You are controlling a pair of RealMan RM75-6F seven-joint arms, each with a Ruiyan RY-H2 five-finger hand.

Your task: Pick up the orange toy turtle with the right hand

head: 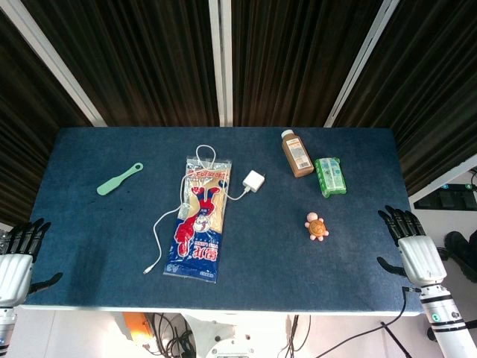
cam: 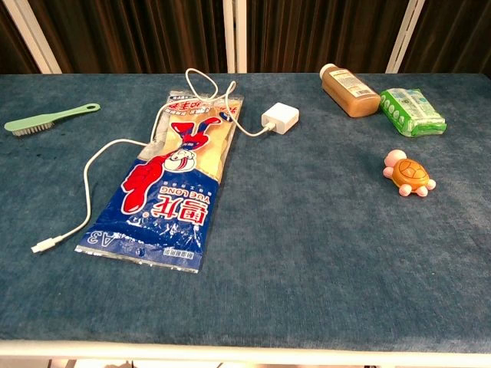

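Orange toy turtle [head: 317,227]: right of centre on blue bench [head: 89,246], untouched. Right hand [head: 412,251]: lower right, fingers spread, empty. Left hand [head: 16,262]: lower left, likewise.

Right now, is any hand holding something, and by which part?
Nothing is held. The right hand and left hand are both open at the table's corners; the turtle lies untouched.

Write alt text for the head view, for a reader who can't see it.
Seen from above, an orange toy turtle sits alone on a dark blue table, with the right hand open off the right edge and the left hand open off the left edge. Behind or left of the turtle lie a brown bottle, green packet, white charger with cable, printed bag and green brush.
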